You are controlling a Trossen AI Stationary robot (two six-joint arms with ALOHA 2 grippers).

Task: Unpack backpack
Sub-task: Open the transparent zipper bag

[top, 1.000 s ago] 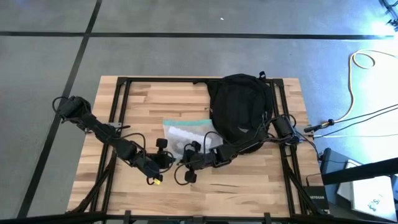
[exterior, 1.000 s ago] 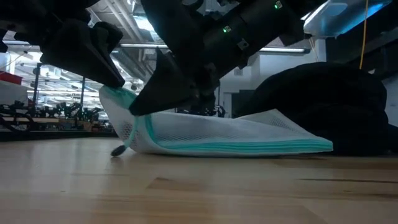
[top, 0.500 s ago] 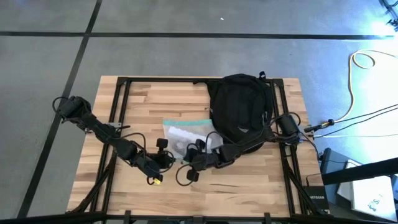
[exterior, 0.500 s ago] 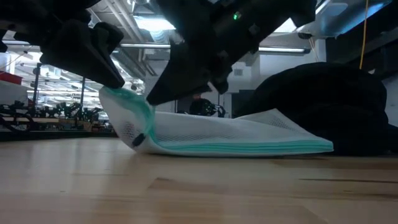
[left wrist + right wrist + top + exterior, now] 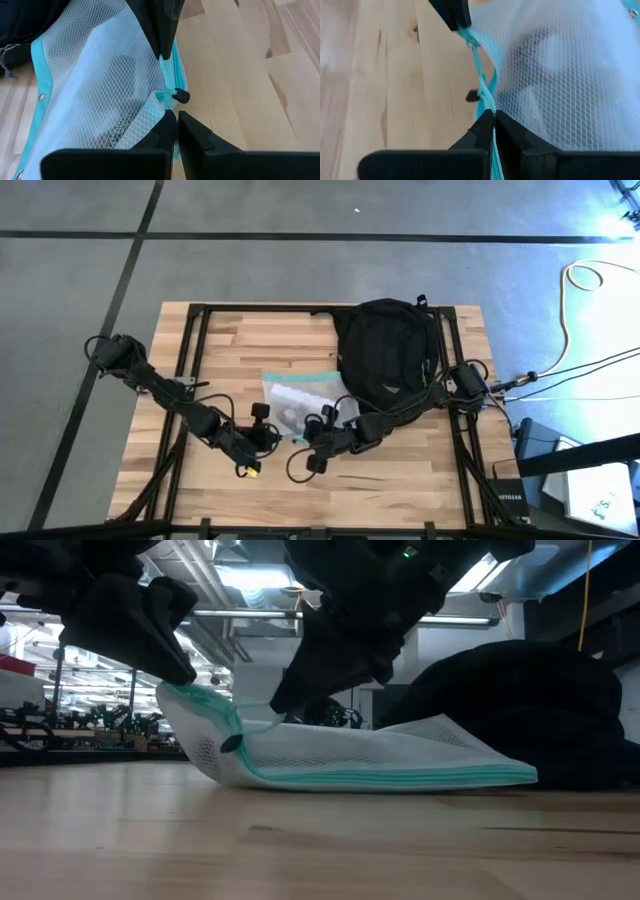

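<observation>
Two grippers meet at the near corner of a clear mesh pouch with teal edging, just left of the backpack in the high view. That backpack sits in the upper right of the table, its long axis running from the table's far edge down toward the centre, its rounded top close to the far table edge. It is black fabric, oval, with a pale strip low on its front; in the low view it shows as a dark mound at the right, behind the pouch. Bare wood lies open across the table's left half and along the lower edge.

The left gripper has its fingers pressed together on the pouch's teal corner. The right gripper is likewise pressed together, pinching the teal drawstring cord. In the low view that corner is lifted off the wood while the rest of the pouch lies flat.
</observation>
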